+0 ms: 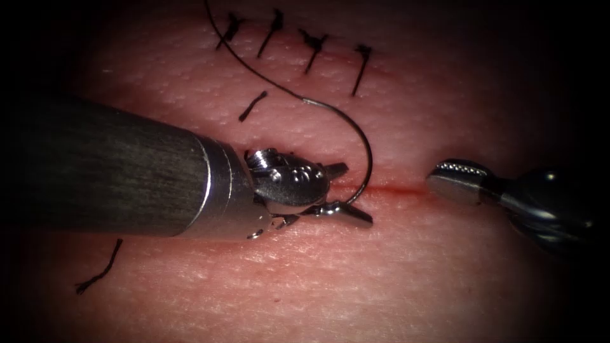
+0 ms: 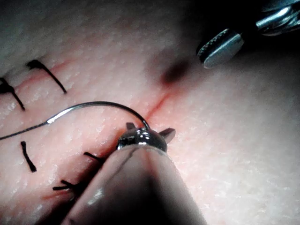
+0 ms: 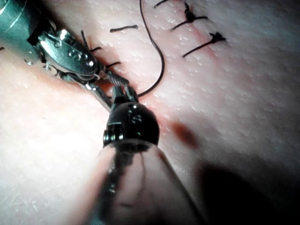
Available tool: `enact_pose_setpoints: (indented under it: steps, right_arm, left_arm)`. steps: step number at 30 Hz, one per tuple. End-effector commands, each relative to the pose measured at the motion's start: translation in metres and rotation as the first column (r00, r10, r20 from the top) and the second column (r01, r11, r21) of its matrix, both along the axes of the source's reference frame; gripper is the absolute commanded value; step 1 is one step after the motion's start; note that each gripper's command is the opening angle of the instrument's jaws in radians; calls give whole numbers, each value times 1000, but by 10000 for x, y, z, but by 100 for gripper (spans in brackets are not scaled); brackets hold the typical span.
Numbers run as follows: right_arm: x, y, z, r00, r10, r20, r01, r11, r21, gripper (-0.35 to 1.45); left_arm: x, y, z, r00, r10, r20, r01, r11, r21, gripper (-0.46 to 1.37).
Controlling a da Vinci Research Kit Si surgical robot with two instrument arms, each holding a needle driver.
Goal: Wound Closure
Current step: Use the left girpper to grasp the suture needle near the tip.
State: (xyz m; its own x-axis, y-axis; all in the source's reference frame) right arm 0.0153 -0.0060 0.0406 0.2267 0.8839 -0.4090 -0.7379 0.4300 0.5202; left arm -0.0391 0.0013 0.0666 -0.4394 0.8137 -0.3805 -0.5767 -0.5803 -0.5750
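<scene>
Closest to the endoscope is my left tool (image 1: 346, 190), whose thick grey shaft comes in from the left side and ends over the cut (image 1: 406, 188). Its two jaws are spread apart in a fork, and the needle (image 1: 365, 152) passes between them near its pointed end; I cannot tell from this view if the lower jaw really touches it or if the tip is in the tissue (image 1: 381, 273). From there the needle curves upward and back to the left, lying free above the skin, and joins the thread (image 1: 244, 63), which runs away past the finished stitches (image 1: 314, 47). On my left wrist view I see something the endoscope hides: the needle (image 2: 103, 105) arcs down and meets the left tool (image 2: 147, 132) exactly on the line of the cut (image 2: 157, 105), so the point sits at the cut's edge, though whether it is entered stays unclear. My right tool (image 1: 459, 179) waits well to the right, over the cut, holding nothing; on the endoscope view its jaws look parted, with one toothed face showing. On my right wrist view the right tool (image 3: 123, 91) appears just beside the left tool (image 3: 101, 84), but only because of the camera's close angle, and the needle (image 3: 157, 77) ends at the left tool's jaws. Two loose cut ends (image 1: 253, 105) of thread lie on the skin.
</scene>
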Motion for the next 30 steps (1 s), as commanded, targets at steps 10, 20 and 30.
enact_pose_setpoints:
  steps: [10,20,30]
  right_arm:
    - [-3,-7,-6,1000,-1,2,1,1000,-1,28]
    - [-10,-13,-11,1000,7,7,-7,1000,-3,21]
    - [-11,-13,-15,999,17,27,-16,1000,-14,23]
  left_arm:
    - [-1,-10,27,999,14,-37,-13,1000,27,41]
    - [-10,-11,27,999,-2,-36,5,998,62,-33]
    - [3,-2,16,1000,20,-5,-19,995,98,-35]
